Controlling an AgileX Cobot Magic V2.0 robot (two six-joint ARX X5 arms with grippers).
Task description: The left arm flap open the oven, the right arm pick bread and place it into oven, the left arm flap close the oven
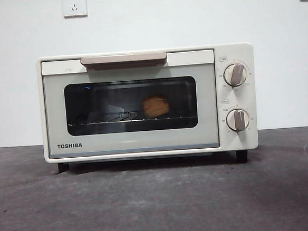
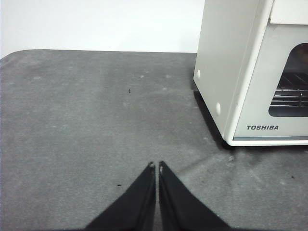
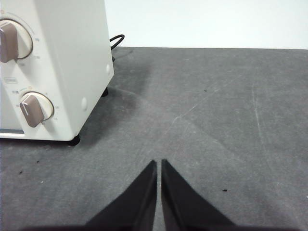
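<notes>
The oven point(image 1: 148, 102) stands in the middle of the dark grey tabletop point(image 1: 160, 199), close to the white wall point(image 1: 147, 21) behind it, resting on its black feet. Its door point(image 1: 131, 109) is shut flat against the body, with the beige bar handle point(image 1: 123, 59) along the top edge. Through the dark glass window the bread point(image 1: 155, 106) can be seen lying on the wire rack point(image 1: 122, 118) inside, a little right of the window's centre. Two beige knobs point(image 1: 235, 74) sit one above the other on the right part of the oven's front. Two wall sockets point(image 1: 74, 4) show high on the wall, one to the left and one at the far right edge.

The left tool point(image 2: 155, 166) hovers low over bare tabletop, well apart from the oven's left front corner, with its two black jaws pressed together so that only a thin slit shows between them. It grips nothing.

The right tool point(image 3: 159, 162) hovers in the same way over bare tabletop on the other side, well apart from the oven's right front corner and the knobs. Its jaws are also pressed together and it carries nothing. A black cable point(image 3: 117, 39) curls out behind the oven on that side, near the wall.

Neither arm appears in the front view.
</notes>
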